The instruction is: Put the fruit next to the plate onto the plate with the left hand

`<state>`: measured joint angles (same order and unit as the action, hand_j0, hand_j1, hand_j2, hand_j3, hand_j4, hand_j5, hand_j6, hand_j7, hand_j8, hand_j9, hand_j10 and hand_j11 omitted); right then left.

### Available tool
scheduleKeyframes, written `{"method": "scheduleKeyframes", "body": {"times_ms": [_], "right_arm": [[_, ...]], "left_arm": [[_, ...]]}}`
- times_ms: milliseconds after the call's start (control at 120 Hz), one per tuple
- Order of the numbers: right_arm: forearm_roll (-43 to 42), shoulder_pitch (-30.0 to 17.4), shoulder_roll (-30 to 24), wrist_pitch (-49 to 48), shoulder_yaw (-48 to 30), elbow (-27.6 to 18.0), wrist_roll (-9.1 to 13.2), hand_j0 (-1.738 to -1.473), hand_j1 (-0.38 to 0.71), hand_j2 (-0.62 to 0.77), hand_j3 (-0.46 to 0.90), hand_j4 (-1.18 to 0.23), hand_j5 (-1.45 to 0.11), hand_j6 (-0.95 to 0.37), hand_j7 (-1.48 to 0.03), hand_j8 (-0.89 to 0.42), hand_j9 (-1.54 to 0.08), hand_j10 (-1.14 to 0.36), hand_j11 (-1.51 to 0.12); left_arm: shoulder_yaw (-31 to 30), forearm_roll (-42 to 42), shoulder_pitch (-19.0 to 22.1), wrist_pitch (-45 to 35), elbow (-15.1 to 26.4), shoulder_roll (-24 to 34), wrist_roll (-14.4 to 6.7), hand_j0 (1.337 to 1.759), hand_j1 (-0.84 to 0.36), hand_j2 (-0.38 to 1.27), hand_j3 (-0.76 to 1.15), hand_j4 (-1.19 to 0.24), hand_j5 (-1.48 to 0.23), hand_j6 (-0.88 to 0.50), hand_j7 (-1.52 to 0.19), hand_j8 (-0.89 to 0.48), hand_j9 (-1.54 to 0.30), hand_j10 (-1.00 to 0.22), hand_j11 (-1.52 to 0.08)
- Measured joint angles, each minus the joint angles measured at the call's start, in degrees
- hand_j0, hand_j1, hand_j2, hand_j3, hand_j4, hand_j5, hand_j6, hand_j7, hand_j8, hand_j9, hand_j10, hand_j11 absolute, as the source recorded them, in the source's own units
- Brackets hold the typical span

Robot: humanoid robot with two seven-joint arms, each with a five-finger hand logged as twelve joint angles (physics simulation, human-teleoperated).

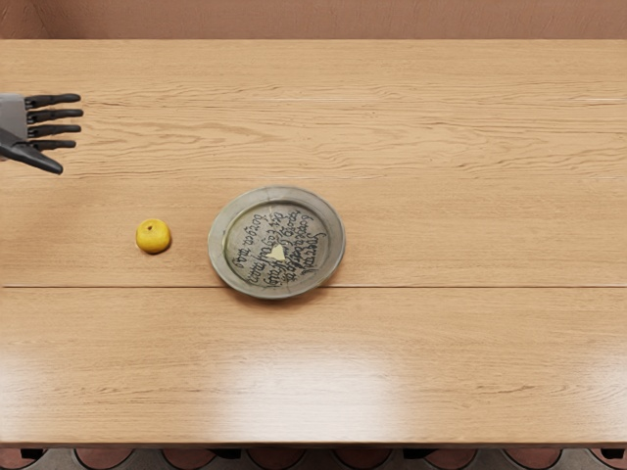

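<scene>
Plate near yellow fruit; left hand spread, well apart.

One head camera only. It looked down at a slant across the table, near edge at bottom, back wall at top.

From my left hand at the table's left edge, open wood runs toward the yellow citrus; the plate stands near on its right, a strip of bare wood between them.
</scene>
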<state>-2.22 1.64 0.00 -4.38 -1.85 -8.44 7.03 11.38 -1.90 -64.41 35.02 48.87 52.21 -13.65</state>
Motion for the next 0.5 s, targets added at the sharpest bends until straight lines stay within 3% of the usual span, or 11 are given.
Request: {"method": "scheduleKeyframes", "body": {"times_ms": [117, 183, 383, 500], "right_arm": [[-0.01, -0.03, 0.00, -0.01, 0.00, -0.06, 0.00, -1.658, -0.35, 0.00, 0.00, 0.00, 0.00, 0.00, 0.00, 0.00, 0.00, 0.00, 0.00], [0.01, -0.04, 0.00, -0.02, 0.00, -0.06, 0.00, -1.658, -0.35, 0.00, 0.00, 0.00, 0.00, 0.00, 0.00, 0.00, 0.00, 0.00, 0.00], [0.02, -0.06, 0.00, -0.02, 0.00, -0.08, 0.00, -1.658, -0.35, 0.00, 0.00, 0.00, 0.00, 0.00, 0.00, 0.00, 0.00, 0.00, 0.00], [0.03, -0.06, 0.00, -0.02, 0.00, -0.09, 0.00, -1.658, -0.35, 0.00, 0.00, 0.00, 0.00, 0.00, 0.00, 0.00, 0.00, 0.00, 0.00]], "left_arm": [[0.00, 0.11, 0.04, 0.00, 0.01, -0.32, -0.29, 1.658, 0.35, 0.00, 0.00, 0.00, 0.00, 0.00, 0.00, 0.00, 0.00, 0.00, 0.00], [-0.03, 0.67, 0.47, 0.00, -0.03, -4.02, -0.93, 1.658, 0.35, 0.00, 0.00, 0.00, 0.00, 0.00, 0.00, 0.00, 0.00, 0.00, 0.00], [0.01, 10.05, -7.06, 0.00, 0.50, -7.92, -9.61, 1.658, 0.35, 0.00, 0.00, 0.00, 0.00, 0.00, 0.00, 0.00, 0.00, 0.00, 0.00], [0.06, 15.98, -9.34, 0.00, 4.98, -8.26, -13.82, 1.658, 0.35, 0.00, 0.00, 0.00, 0.00, 0.00, 0.00, 0.00, 0.00, 0.00, 0.00]]}}
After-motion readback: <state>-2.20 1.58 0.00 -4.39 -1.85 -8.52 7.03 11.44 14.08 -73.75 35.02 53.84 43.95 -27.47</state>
